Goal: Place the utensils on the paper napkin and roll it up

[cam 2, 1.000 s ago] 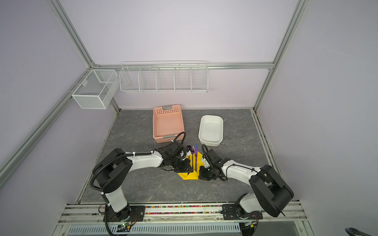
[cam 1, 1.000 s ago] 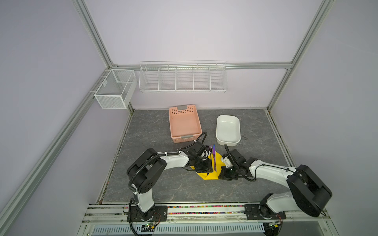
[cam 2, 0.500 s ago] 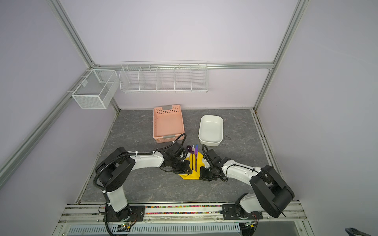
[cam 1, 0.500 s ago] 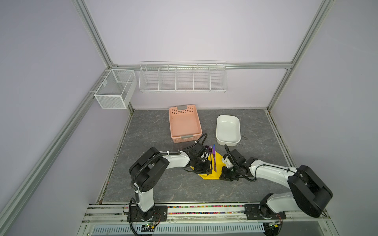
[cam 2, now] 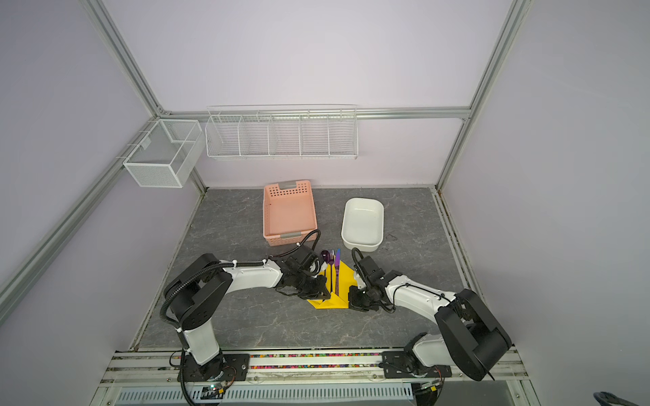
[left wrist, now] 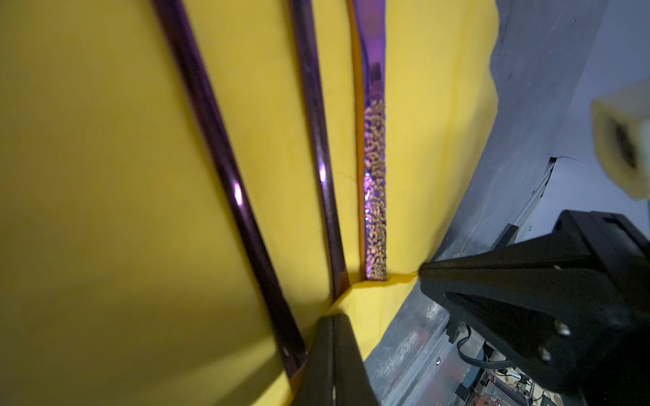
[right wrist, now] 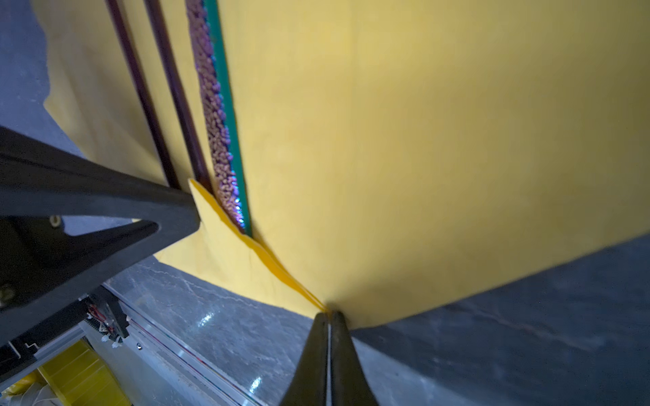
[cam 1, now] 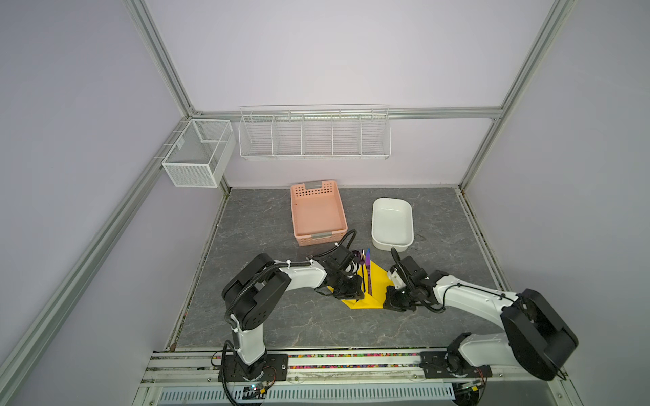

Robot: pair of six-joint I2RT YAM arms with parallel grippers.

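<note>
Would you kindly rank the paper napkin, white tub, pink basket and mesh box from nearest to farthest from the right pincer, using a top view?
1. paper napkin: pinched in the right pincer.
2. white tub: just behind it.
3. pink basket: behind, further left.
4. mesh box: up on the left wall.

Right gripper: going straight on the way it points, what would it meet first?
The napkin: the right gripper is shut on its folded edge. Pushed further, it would probably run over the sheet toward the utensils, at their handle ends, though depth is unclear.
</note>
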